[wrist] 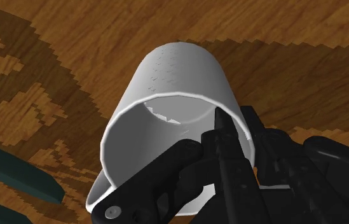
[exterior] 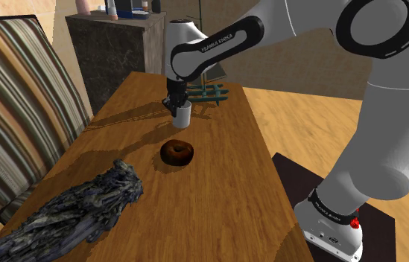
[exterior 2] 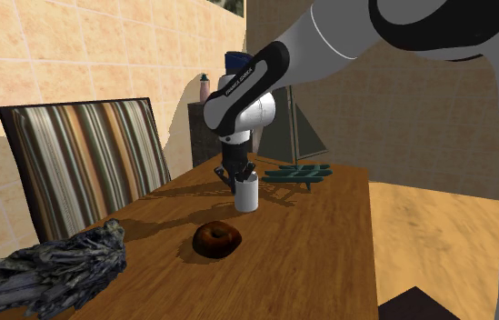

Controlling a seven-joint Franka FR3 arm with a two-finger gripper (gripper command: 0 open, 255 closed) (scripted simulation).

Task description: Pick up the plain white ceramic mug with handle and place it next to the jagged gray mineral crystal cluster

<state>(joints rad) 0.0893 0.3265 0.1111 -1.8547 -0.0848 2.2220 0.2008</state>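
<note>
Gripper (exterior: pixel 174 106) is clamping the white mug (exterior: pixel 182 116) by its rim, toward the table's (exterior: pixel 232 201) far end. In the shoulder view, the donut (exterior: pixel 177 152) is sitting at the mug's 6 o'clock and the crystal cluster (exterior: pixel 83 208) at 7, with bare wood lying between them.

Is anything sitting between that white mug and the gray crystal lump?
A brown doughnut lies on the table roughly between the white mug and the crystal cluster, slightly off the straight line. Nothing else visible does.
</note>
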